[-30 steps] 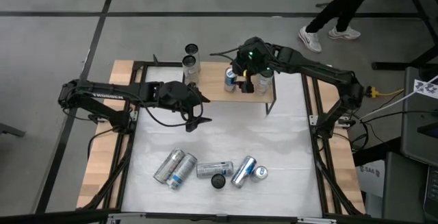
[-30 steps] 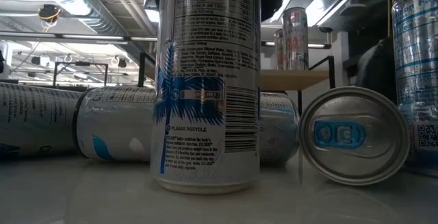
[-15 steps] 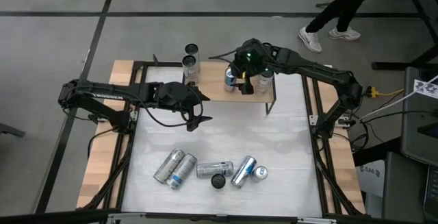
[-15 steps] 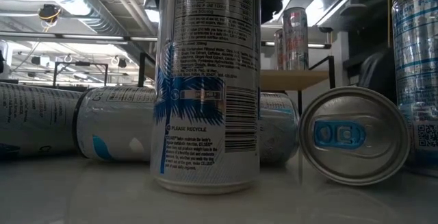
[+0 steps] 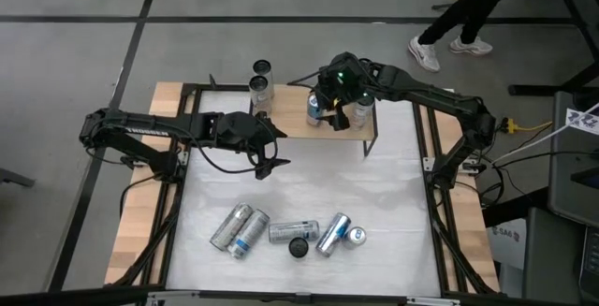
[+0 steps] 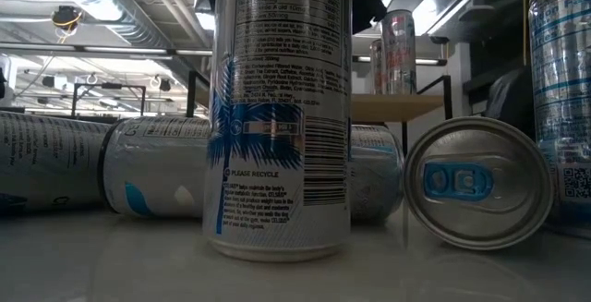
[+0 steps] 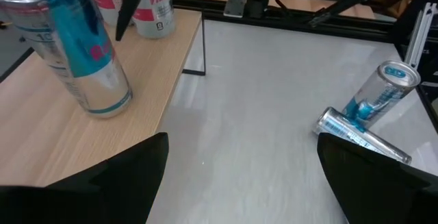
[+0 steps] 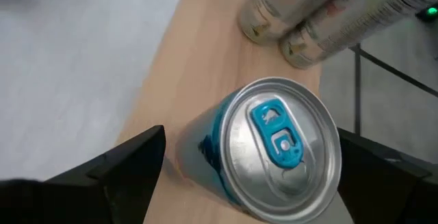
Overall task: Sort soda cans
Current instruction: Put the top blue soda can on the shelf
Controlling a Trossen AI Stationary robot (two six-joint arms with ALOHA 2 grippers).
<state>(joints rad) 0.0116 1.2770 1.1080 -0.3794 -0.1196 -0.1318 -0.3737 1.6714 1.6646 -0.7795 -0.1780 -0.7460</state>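
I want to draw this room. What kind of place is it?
Probably a robot lab or workshop: bare pipes run along the ceiling, cables cross a concrete floor, and two arms work at a framed table.

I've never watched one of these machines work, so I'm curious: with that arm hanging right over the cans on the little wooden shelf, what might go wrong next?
The right gripper hangs open over the blue-tabbed can on the wooden shelf. Two pink-lettered cans stand close behind, so a finger could knock one over. The blue-tabbed can stands near the shelf's edge and might tip off. The left gripper waits open beside the shelf, a possible collision.
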